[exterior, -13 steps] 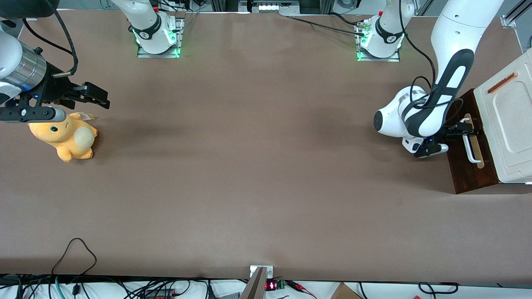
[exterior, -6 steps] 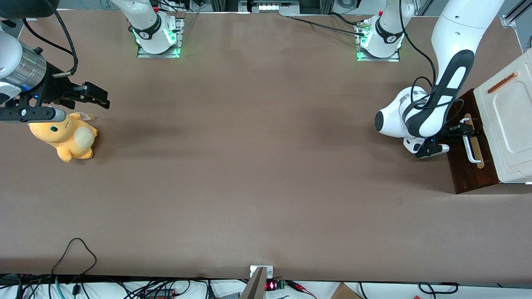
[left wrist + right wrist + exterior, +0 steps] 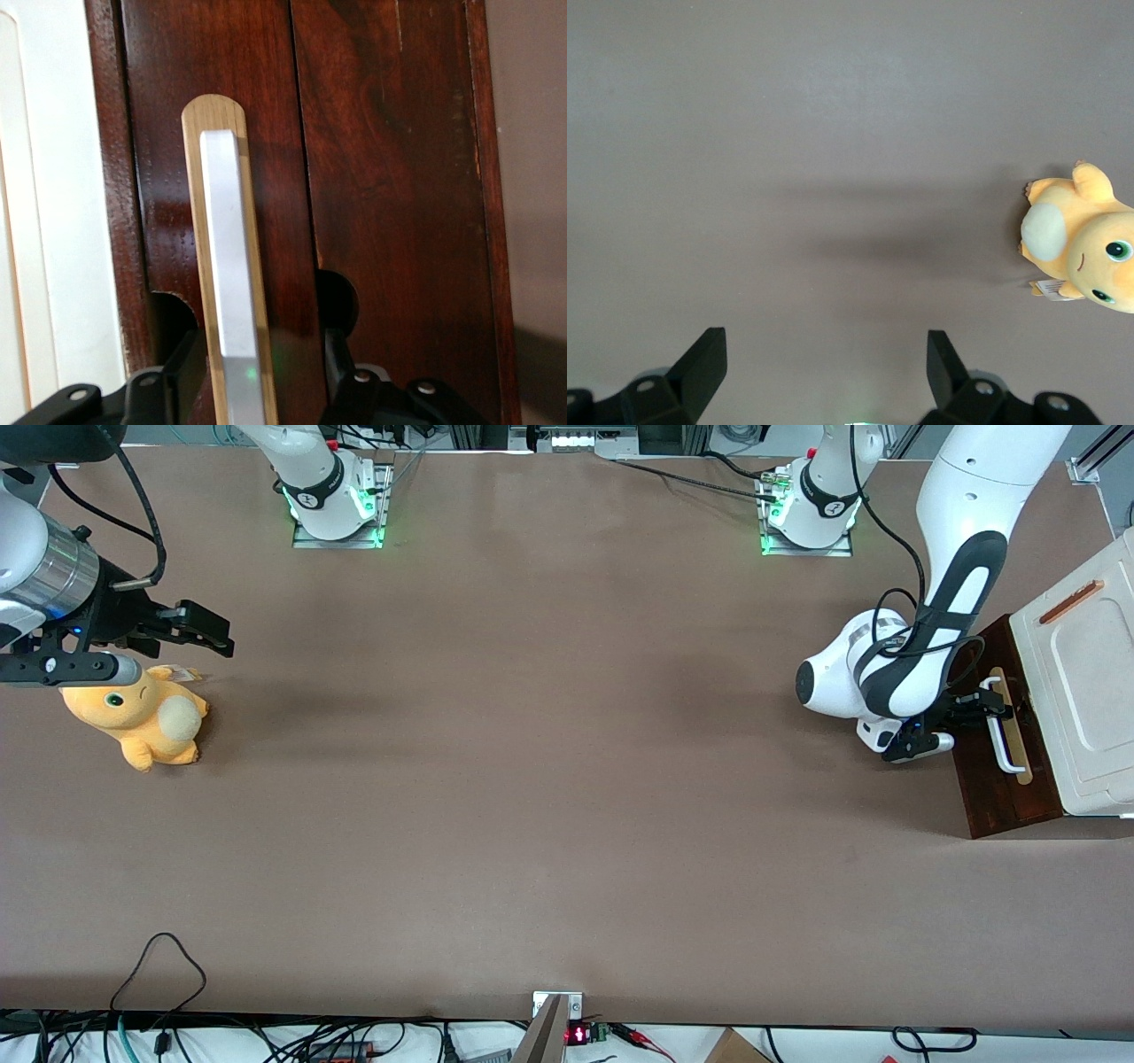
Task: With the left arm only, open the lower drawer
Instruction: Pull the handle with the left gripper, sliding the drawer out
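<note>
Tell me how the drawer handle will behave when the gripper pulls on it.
The handle looks like a rigid bar, so it likely won't flex. Its smooth face may be slippery. The gripper is open, one finger on each side, at one end, so the drawer might skew.

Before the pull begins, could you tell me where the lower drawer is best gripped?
Grip the lower drawer by its white bar handle, approaching squarely from in front of the drawer. The bar stands proud of its light wood strip, and the open gripper already straddles it.
</note>
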Controlling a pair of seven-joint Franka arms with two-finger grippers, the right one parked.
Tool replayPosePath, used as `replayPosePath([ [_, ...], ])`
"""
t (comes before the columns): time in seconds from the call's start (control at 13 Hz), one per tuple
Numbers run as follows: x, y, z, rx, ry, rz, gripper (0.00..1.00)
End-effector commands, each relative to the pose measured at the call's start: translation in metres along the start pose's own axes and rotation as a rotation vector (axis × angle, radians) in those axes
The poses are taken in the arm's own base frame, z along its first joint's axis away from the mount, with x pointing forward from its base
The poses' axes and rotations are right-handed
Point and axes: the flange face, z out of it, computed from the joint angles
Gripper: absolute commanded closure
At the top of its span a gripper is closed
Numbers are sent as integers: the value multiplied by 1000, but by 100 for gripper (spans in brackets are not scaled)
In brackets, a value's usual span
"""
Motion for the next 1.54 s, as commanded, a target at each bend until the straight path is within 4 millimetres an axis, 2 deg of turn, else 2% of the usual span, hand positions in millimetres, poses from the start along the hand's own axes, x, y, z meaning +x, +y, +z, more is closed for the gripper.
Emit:
replayPosePath([
  [0.0, 2, -1, 2, 11, 22, 5, 51],
  [0.46, 1, -3, 9, 16, 8, 3, 57],
  [0.62, 1, -3, 9, 16, 8, 1, 67],
  [0.77, 1, -3, 9, 16, 8, 1, 82],
  [1.15, 1, -3, 9, 16, 10, -6, 100],
  [1.38, 2, -4, 6, 16, 15, -8, 100],
  [1.46, 5, -4, 0, 17, 27, -9, 100],
])
